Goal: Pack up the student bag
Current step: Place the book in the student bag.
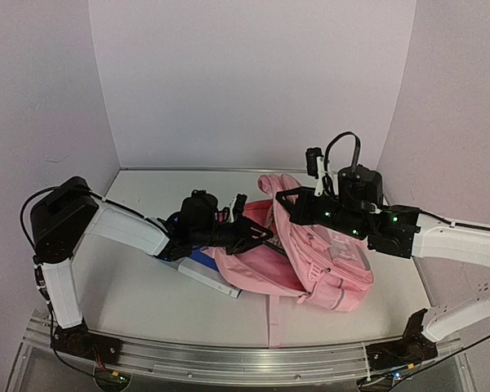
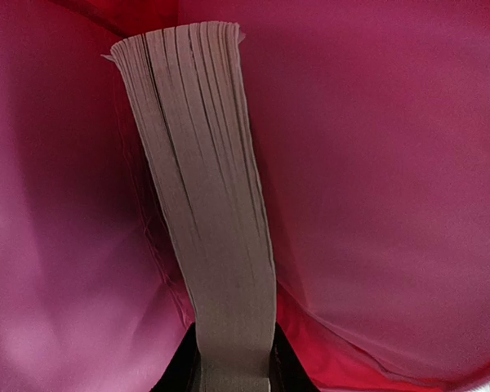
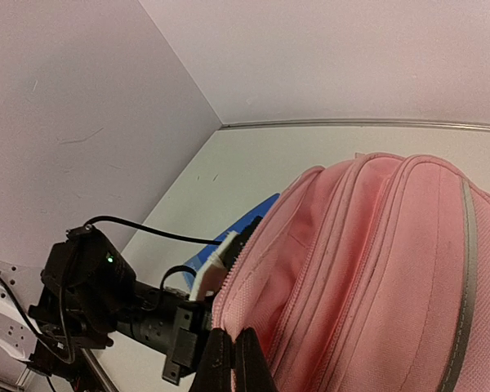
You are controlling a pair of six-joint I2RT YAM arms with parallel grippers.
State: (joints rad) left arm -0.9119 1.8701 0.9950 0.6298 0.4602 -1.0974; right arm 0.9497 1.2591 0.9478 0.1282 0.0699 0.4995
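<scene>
Top external view showed 1 student bag [image 1: 318, 261], pink and soft, lying on the table [image 1: 131, 286] right of centre with its mouth turned toward the left arm. The left gripper [image 1: 247, 234] reached into that mouth, while the right gripper [image 1: 287, 198] sat at the bag's upper rim, apparently lifting it to hold the opening wide. 1 blue-covered book [image 1: 206, 273] lay flat on the table under the left arm, just beside the bag and outside it. Left wrist view looked into the pink lining, where the jaws stood narrow, clamped on the lower end of 1 thick book [image 2: 204, 204] held on edge with its pages facing the camera and its far end deep inside. Right wrist view showed the fingers [image 3: 249, 359] closed tight together on the fabric edge beside the zip. Judging by this, packing was partway: 1 book was inside but not yet released, and the blue-covered book looked left to go in, with the zip open. Counted in all: 1 bag, 2 books, 2 arms.
</scene>
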